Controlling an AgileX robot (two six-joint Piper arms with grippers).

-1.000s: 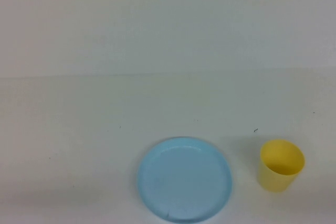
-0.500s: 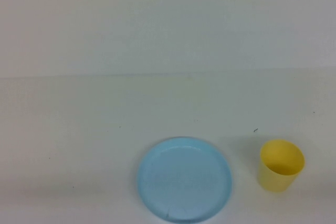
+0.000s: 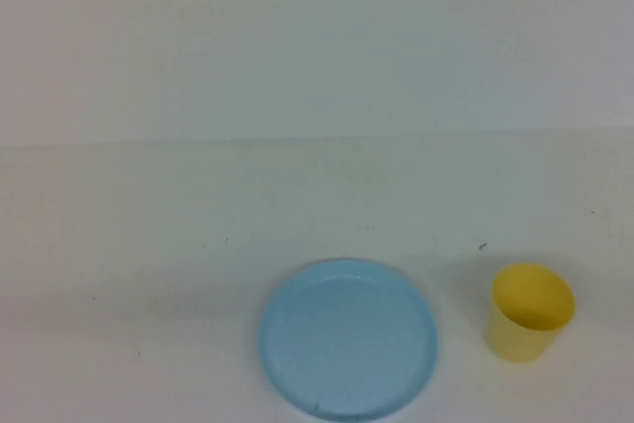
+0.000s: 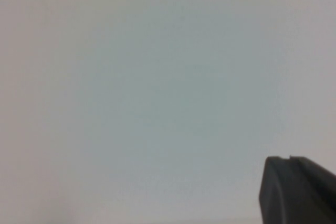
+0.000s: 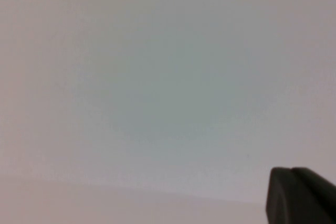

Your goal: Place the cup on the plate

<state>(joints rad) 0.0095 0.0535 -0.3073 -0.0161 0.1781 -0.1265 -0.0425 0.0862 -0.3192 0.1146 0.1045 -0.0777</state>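
The yellow cup [image 3: 532, 311] stands upright and empty on the white table at the near right. The light-blue plate [image 3: 349, 338] lies flat to its left, near the front edge, a short gap apart from the cup. Nothing is on the plate. Neither arm shows in the high view. A dark part of my left gripper [image 4: 299, 190] shows in the left wrist view over plain white surface. A dark part of my right gripper [image 5: 300, 195] shows the same way in the right wrist view. Neither wrist view shows the cup or the plate.
The white table [image 3: 198, 245] runs back to a white wall [image 3: 317, 37]. A few tiny dark specks [image 3: 482, 246] lie on the table behind the cup.
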